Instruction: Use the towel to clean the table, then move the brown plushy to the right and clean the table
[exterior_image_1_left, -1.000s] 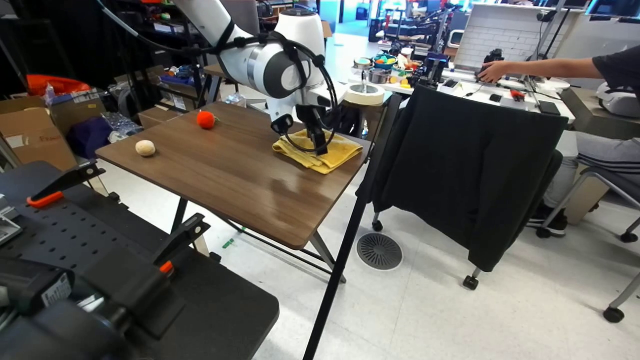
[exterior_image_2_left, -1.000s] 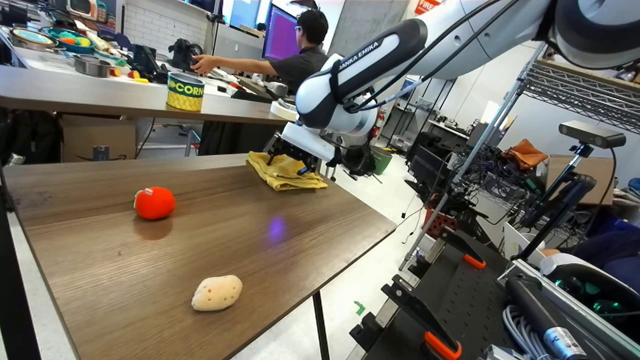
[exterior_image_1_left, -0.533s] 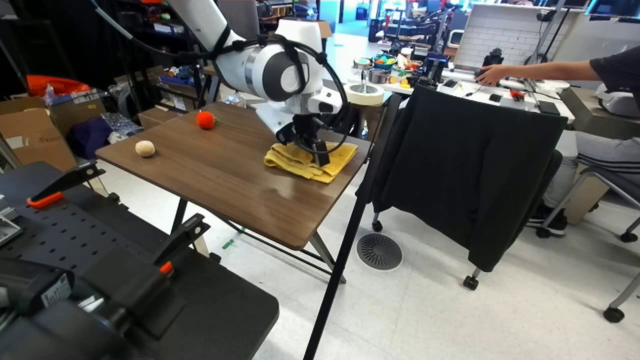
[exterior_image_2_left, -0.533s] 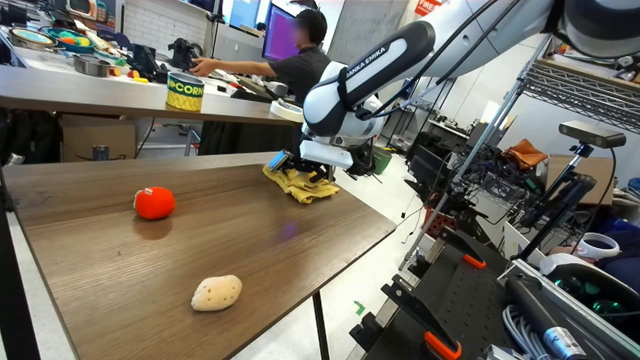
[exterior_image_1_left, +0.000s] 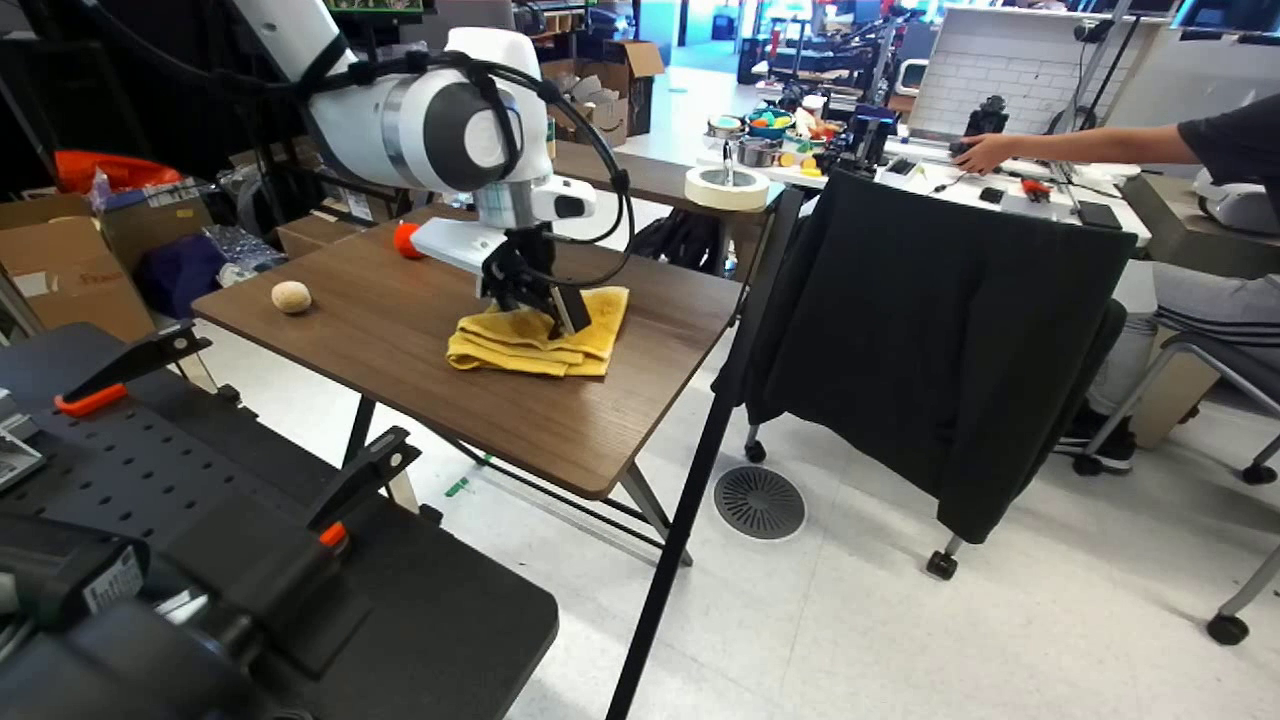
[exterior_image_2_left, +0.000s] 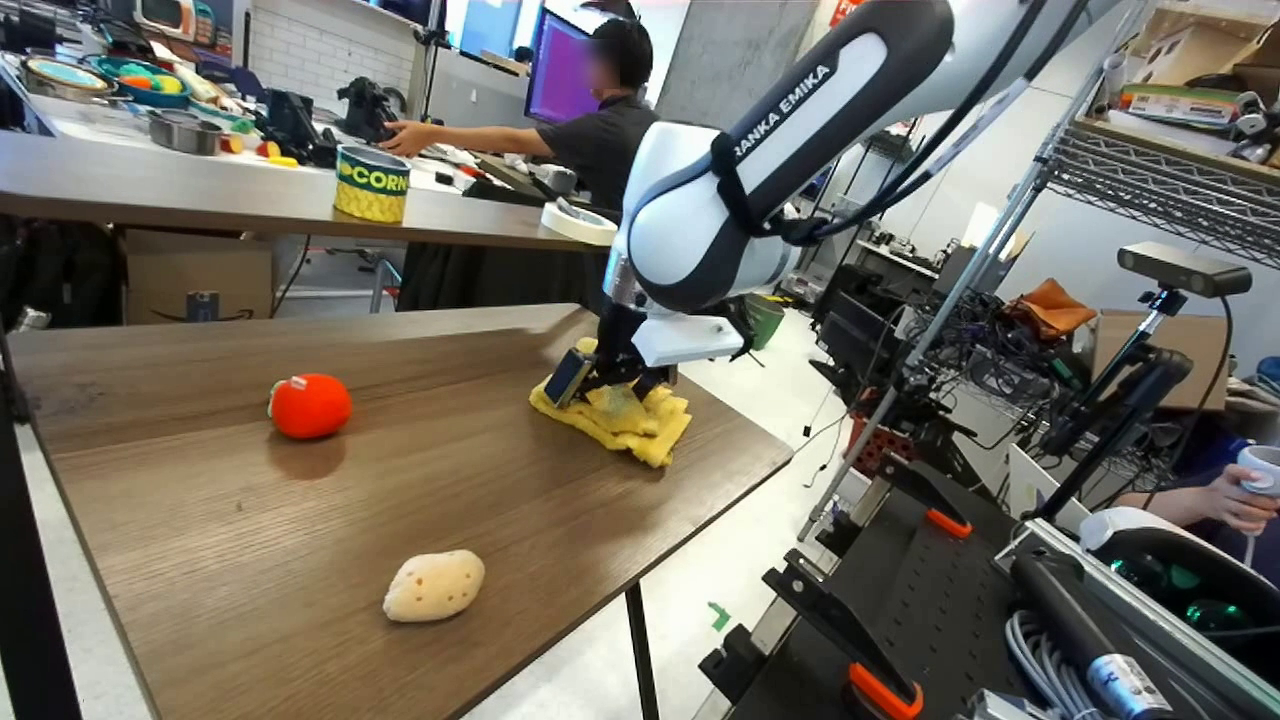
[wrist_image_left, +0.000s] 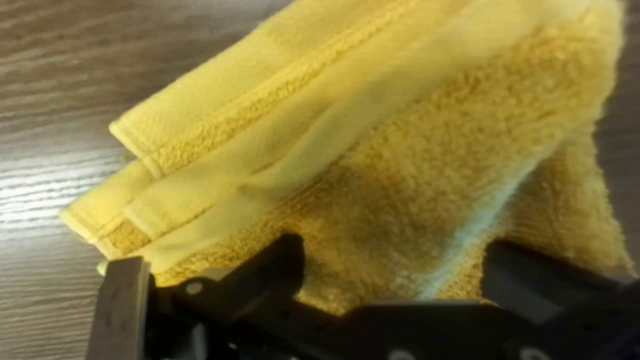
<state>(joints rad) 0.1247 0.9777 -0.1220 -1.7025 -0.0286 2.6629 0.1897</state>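
On the dark brown table (exterior_image_1_left: 390, 320) lies the folded yellow towel (exterior_image_1_left: 515, 345). On it the gripper (exterior_image_2_left: 608, 385) rests, jaws spread wide, clasping nothing. The small brown plushy (exterior_image_2_left: 434, 586) lies well apart from both, near the table's edge.

Rough, looped pile and smoother woven bands textured the yellow cloth towel (wrist_image_left: 400, 145), while the wood-grained table (exterior_image_2_left: 320, 530) gave off a glossy sheen; the brown plushy (exterior_image_2_left: 434, 586) looked matt, the black drape (exterior_image_1_left: 920, 340) dull fabric.
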